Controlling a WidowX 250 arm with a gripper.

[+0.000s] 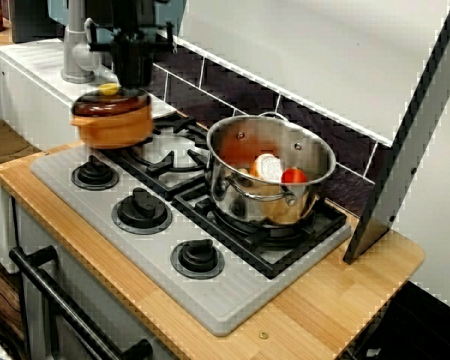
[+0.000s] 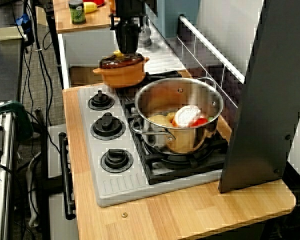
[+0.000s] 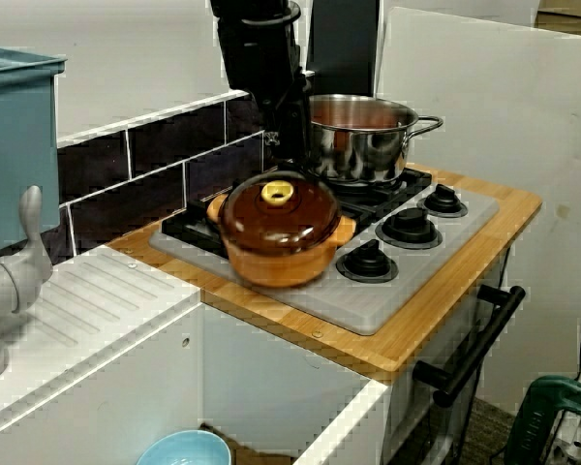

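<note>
An orange pot [image 1: 112,120] with a brown lid and a yellow knob [image 3: 277,192] hangs blurred just above the stove's left rear burner. My black gripper [image 1: 131,81] comes down on its far rim and is shut on it; the fingertips are hidden behind the lid. From the counter end the same pot [image 2: 122,72] hangs under the gripper [image 2: 126,49]. Seen from the sink side, the pot [image 3: 281,237] is in front of the gripper [image 3: 289,160]. To the right a steel pot [image 1: 240,191] stands on the other burner, holding a white round item [image 1: 268,166] and a red one [image 1: 293,177].
The grey stove top [image 1: 232,292] has three black knobs [image 1: 142,210] along its front. A grey slanted panel [image 1: 405,150] stands at the right end of the wooden counter. A faucet [image 1: 75,52] and white sink unit are on the left. An oven handle [image 1: 67,307] juts out below.
</note>
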